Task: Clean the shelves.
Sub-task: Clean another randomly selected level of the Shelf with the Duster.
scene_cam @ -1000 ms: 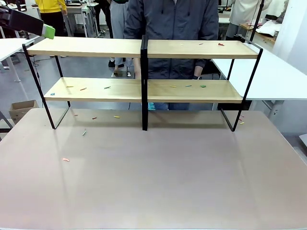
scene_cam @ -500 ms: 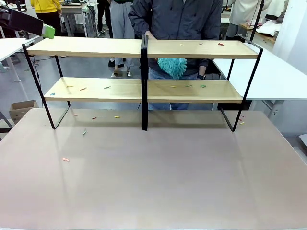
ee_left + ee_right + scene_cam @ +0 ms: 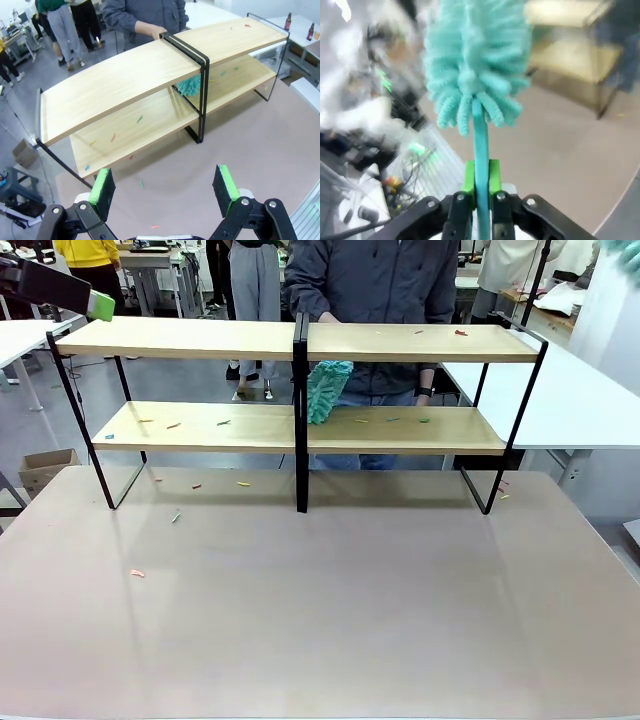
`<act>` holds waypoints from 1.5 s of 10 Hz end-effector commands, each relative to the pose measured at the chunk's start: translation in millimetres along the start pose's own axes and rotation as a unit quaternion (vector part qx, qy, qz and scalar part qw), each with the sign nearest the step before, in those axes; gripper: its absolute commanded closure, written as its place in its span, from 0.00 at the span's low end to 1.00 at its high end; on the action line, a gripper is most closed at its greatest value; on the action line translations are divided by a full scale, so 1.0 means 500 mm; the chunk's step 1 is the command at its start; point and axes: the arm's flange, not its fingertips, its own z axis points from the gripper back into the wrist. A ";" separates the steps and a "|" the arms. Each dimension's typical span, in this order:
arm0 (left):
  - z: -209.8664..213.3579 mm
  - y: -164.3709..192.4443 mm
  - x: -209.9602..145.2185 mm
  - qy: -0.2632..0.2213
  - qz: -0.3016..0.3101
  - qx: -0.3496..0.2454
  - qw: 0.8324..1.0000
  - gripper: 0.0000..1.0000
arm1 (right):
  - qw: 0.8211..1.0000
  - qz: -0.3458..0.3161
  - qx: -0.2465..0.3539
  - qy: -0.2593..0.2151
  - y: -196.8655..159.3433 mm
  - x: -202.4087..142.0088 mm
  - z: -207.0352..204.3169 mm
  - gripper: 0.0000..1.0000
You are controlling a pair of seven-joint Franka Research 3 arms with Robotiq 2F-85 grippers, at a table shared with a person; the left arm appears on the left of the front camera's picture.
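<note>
my right end effector [image 3: 480,172] is clamping a fluffy teal duster [image 3: 475,60] by its thin handle. my left end effector [image 3: 164,182] is hanging wide open, empty. the two-tier light-wood, black-framed shelves [image 3: 190,338] are standing on the pinkish surface [image 3: 320,620].

floor [image 3: 190,380]: grey | white table [image 3: 570,400]: right | cardboard box [image 3: 45,468] (floor, left)

Bright, even light; right wrist view motion-blurred; left wrist view edge-warped.
</note>
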 end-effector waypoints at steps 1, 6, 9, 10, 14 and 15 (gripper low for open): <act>0.000 0.003 -0.003 0.001 0.000 0.000 1.000 0.00 | 0.989 0.139 0.020 0.033 0.128 0.018 -0.014 0.88; 0.000 0.003 -0.003 0.001 0.000 0.000 1.000 0.00 | 0.983 0.168 -0.015 0.068 0.145 0.060 -0.106 0.88; 0.000 0.003 -0.003 0.001 0.000 0.000 1.000 0.00 | 0.990 0.074 -0.096 0.072 0.041 -0.027 0.056 0.88; 0.000 0.003 -0.003 0.001 0.000 0.000 1.000 0.00 | 0.990 0.009 -0.125 0.064 -0.011 -0.070 0.105 0.88; 0.000 0.003 -0.003 0.001 0.000 0.000 1.000 0.00 | 0.956 -0.198 -0.215 -0.024 -0.137 -0.232 0.184 0.88; 0.000 0.003 -0.003 0.001 0.000 0.000 1.000 0.00 | 0.952 -0.193 -0.230 -0.054 -0.138 -0.235 0.190 0.88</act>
